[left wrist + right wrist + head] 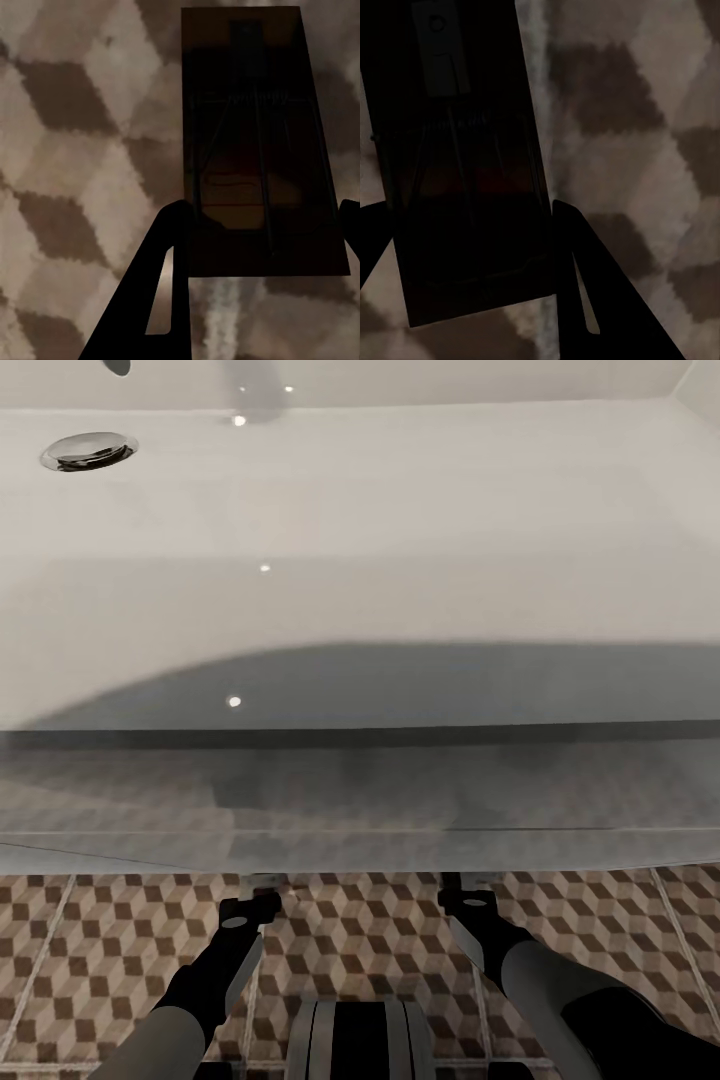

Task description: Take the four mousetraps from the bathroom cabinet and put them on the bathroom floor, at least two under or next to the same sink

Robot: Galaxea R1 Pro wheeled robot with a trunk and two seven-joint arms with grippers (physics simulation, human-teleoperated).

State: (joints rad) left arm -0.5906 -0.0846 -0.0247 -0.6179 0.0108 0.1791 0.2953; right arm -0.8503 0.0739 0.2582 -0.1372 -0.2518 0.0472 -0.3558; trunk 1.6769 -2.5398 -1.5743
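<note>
My left pincer [259, 225] grips one mousetrap [255, 142], my right pincer [465, 225] another [465, 165], both above the bathroom floor [340, 930] before the bathroom sink [360, 610]. Placing step: next I lower and release.

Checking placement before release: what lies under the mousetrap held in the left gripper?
Under the mousetrap in the left gripper lies the cube-patterned bathroom floor. The tiles directly beneath the trap are covered, and whether it touches them cannot be told.
</note>
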